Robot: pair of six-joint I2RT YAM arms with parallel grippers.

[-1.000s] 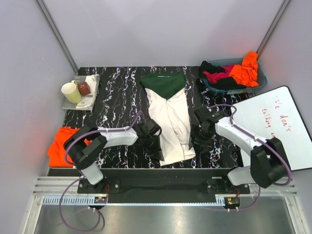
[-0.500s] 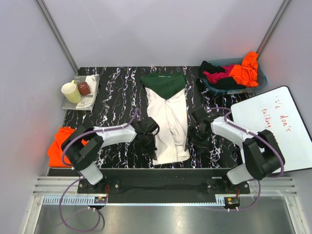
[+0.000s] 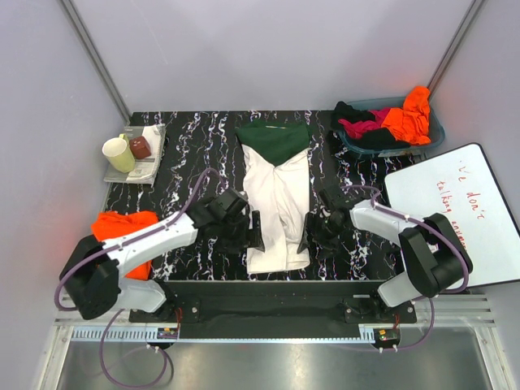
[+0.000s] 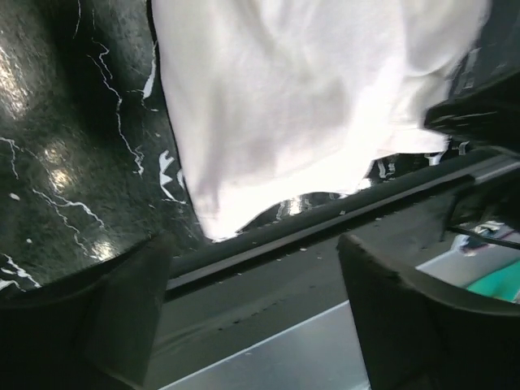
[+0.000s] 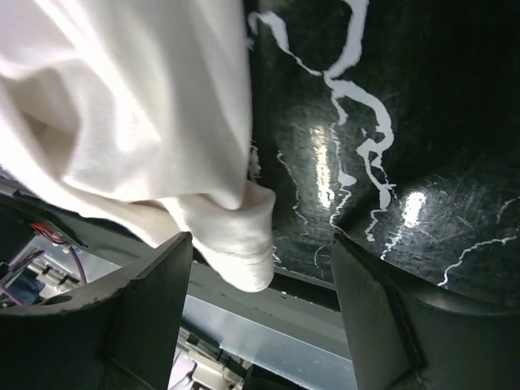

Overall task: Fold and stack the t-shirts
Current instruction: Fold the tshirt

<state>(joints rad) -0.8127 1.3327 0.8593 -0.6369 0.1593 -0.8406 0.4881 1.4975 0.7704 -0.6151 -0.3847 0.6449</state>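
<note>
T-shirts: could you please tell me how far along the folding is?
Done: an orange t-shirt looks folded at the left. In hand: the cream t-shirt, narrowed lengthwise, left gripper and right gripper open beside its near end. Left: its cross fold, stacking, the basket of shirts.

On my black, white-veined marble-look tabletop (image 3: 191,162), a long-folded cream cloth t-shirt (image 3: 280,203) with a dark green far end lies mid-table. I see a grey tray (image 3: 151,171) far left, a teal basket (image 3: 406,149) far right, and a folded bright orange shirt (image 3: 122,224) near left.
</note>
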